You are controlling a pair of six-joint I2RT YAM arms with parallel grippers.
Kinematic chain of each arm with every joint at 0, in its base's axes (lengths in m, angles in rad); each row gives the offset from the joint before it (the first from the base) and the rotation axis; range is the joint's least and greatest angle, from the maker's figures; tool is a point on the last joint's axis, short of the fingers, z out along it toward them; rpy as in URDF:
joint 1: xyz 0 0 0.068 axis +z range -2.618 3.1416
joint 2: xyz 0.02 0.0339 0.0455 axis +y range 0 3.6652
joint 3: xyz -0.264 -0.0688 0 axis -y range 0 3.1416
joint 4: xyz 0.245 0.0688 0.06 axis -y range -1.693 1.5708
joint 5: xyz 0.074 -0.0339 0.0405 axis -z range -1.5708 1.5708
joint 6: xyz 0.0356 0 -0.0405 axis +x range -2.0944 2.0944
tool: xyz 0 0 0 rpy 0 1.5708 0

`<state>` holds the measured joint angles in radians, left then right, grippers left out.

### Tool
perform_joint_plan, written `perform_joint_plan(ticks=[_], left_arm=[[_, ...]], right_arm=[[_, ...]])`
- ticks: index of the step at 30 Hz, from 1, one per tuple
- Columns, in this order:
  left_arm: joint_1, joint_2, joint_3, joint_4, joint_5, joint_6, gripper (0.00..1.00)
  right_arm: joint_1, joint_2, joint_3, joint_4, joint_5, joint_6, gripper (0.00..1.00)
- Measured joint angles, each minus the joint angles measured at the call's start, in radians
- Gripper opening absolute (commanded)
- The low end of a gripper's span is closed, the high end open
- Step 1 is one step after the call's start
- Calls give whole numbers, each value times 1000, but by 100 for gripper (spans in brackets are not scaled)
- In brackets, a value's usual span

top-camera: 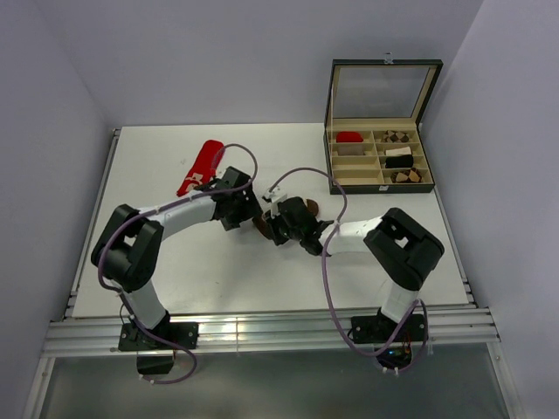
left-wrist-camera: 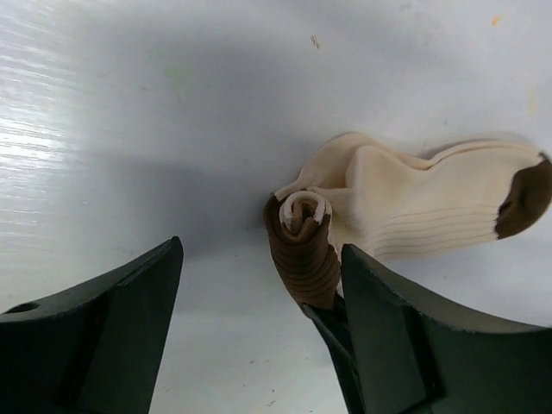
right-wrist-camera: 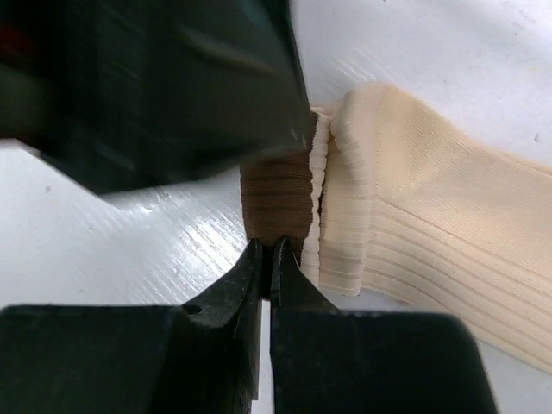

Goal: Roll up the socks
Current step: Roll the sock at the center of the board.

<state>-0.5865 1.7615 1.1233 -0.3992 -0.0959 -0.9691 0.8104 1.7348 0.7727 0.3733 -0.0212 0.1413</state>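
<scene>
Two socks lie on your tabletop (top-camera: 218, 279). The red sock (top-camera: 201, 166) lies flat at the far left, well apart from the cream sock (left-wrist-camera: 414, 216) at centre, which has its brown band rolled up. Your left claw (left-wrist-camera: 259, 259) stands released astride that roll, crowding the right wrist view. Your right claw (right-wrist-camera: 266, 254) is clenched, tips touching the roll (whether any fabric is pinched stays hidden). The open box (top-camera: 382, 187) at the far right holds rolled bundles (top-camera: 399, 155) and a red item (top-camera: 349, 137).
</scene>
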Motion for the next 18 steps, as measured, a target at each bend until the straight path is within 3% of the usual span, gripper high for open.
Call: perform_joint_plan(ticks=[7, 18], left_arm=[[57, -101, -92, 89, -7, -74, 84], [55, -174, -244, 238, 38, -140, 80]], right_arm=[[-107, 6, 0, -1, -232, 65, 0], [-282, 142, 59, 34, -626, 298, 0]])
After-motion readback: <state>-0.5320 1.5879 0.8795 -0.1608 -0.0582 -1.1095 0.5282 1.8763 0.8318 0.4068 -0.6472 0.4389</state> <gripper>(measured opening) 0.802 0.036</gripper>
